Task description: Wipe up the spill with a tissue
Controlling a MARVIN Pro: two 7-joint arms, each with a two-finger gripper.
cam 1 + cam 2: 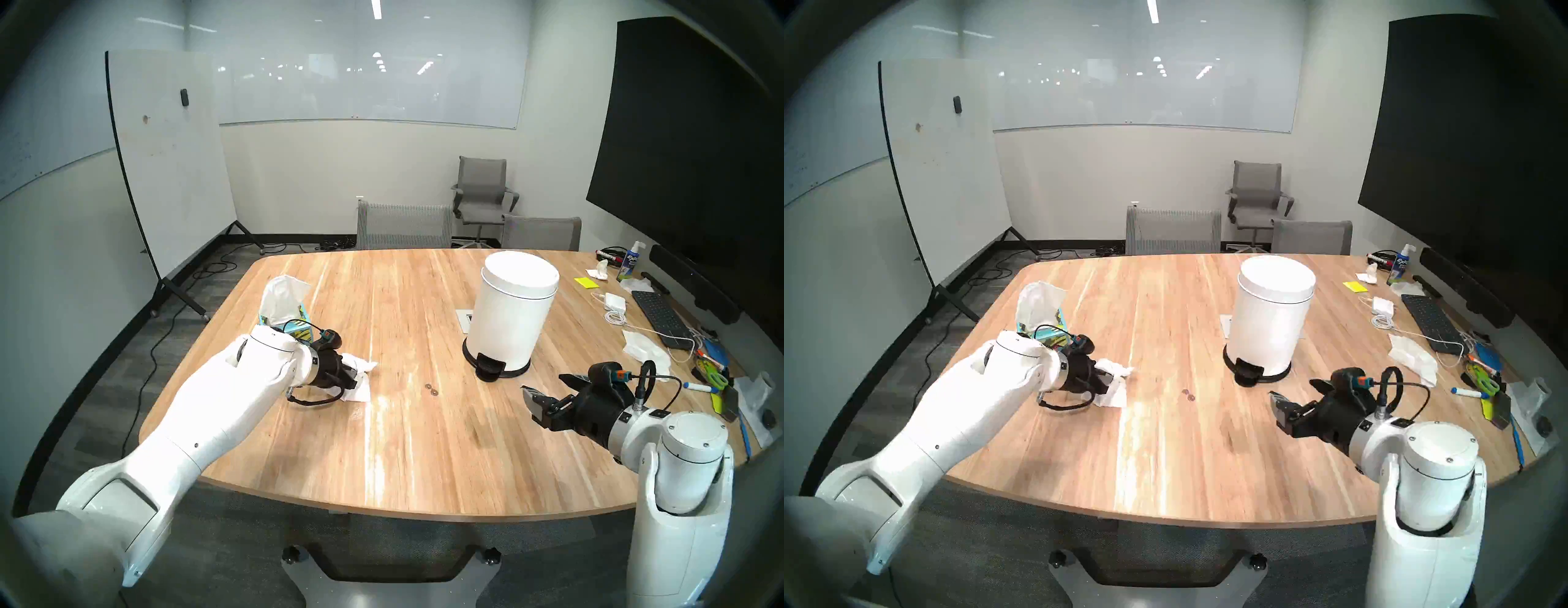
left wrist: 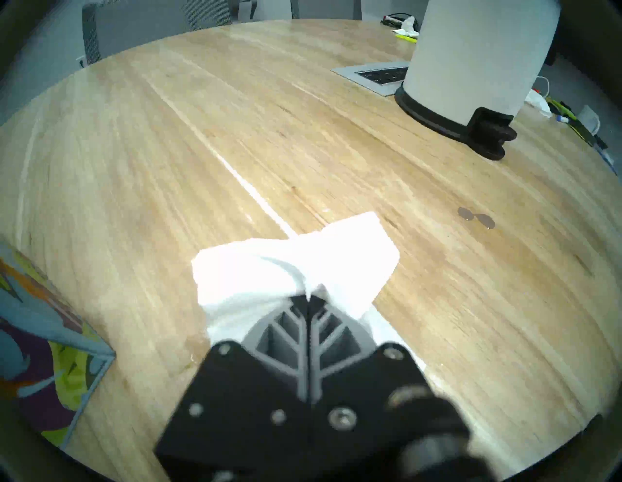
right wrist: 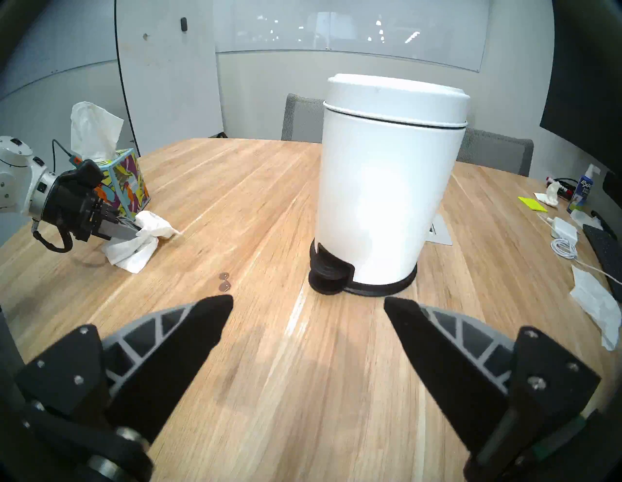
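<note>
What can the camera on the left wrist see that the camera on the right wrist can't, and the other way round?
Only the left wrist view shows the left claw's grey ribbed fingers from behind, pressed together on the crumpled white tissue.

Only the right wrist view shows the open right claw, the white tissue sticking up from the leaf-print box, and the white pedal bin's closed lid.

Both show the held tissue, the small dark spill spots on the wooden table, and the bin's black pedal.

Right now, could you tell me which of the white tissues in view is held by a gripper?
The tissue clamped in the left gripper beside the tissue box; the others lie loose.
</note>
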